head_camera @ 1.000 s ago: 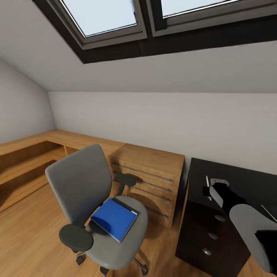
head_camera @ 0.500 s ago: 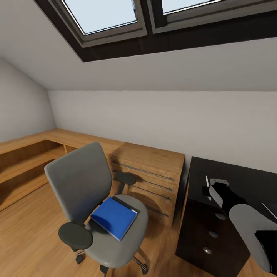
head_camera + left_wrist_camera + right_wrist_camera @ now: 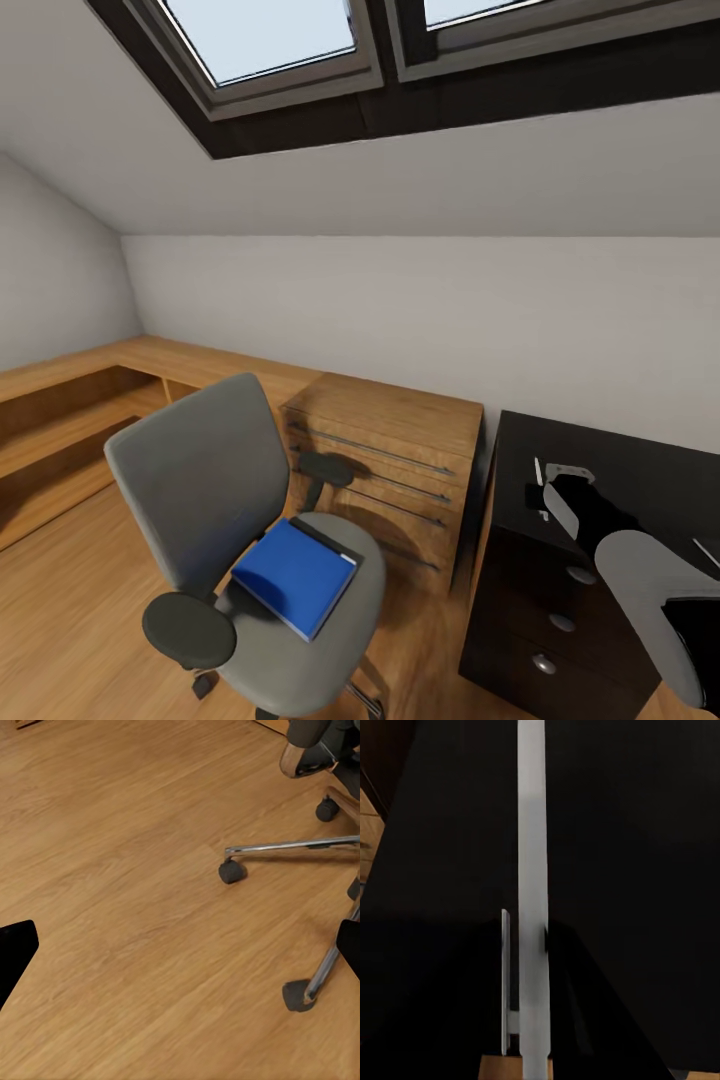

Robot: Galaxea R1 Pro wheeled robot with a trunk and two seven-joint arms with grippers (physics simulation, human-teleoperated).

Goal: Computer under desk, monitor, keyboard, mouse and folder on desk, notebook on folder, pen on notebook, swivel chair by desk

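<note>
The grey swivel chair (image 3: pixel 205 480) stands on the wood floor left of the desk, with the bright blue folder (image 3: pixel 295 575) flat on its seat. The glossy black desk (image 3: pixel 640 470) is at the right. Over its near-left corner my right gripper (image 3: pixel 545 492) is shut on the thin white pen (image 3: pixel 538 470), which the right wrist view shows as a long white stick (image 3: pixel 531 870) above the black top (image 3: pixel 645 832). My left gripper (image 3: pixel 180 949) hangs open over the floor beside the chair's chrome wheeled base (image 3: pixel 292 847), its black fingertips (image 3: pixel 15 952) far apart.
A low light-wood cabinet (image 3: pixel 390 450) stands between chair and desk against the wall. A wooden ledge (image 3: pixel 70 395) runs along the left wall. The desk's drawer unit has round silver knobs (image 3: pixel 578 575). Skylights (image 3: pixel 260 40) sit in the sloped ceiling.
The head view has shifted slightly, so the chair sits a little lower and further left in the picture. The right gripper still holds the pen in the same place.
</note>
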